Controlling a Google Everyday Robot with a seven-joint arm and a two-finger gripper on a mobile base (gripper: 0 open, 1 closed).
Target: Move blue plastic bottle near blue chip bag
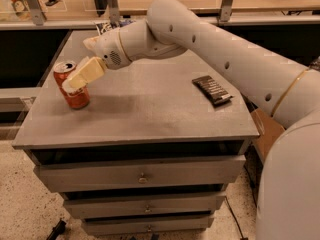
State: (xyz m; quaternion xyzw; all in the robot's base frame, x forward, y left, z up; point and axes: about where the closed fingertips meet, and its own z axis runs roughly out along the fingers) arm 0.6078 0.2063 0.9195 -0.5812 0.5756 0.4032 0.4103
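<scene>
Reaching over the grey table point(150, 114), the cream hand point(80, 76) sits at the top of a red soda can point(76, 96) near the left edge; whether it is clenched or released cannot be told. A dark blue foil chip bag point(106, 27) peeks from behind the arm point(225, 49) at the far edge, a flat dark brown wrapper point(212, 90) lying well right.

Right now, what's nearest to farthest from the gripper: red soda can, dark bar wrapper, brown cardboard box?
The gripper is at the left.
1. Red soda can, right beside it, left side.
2. Dark flat bar wrapper, right side of the grey cabinet.
3. Brown cardboard box, past the cabinet's right edge.
</scene>
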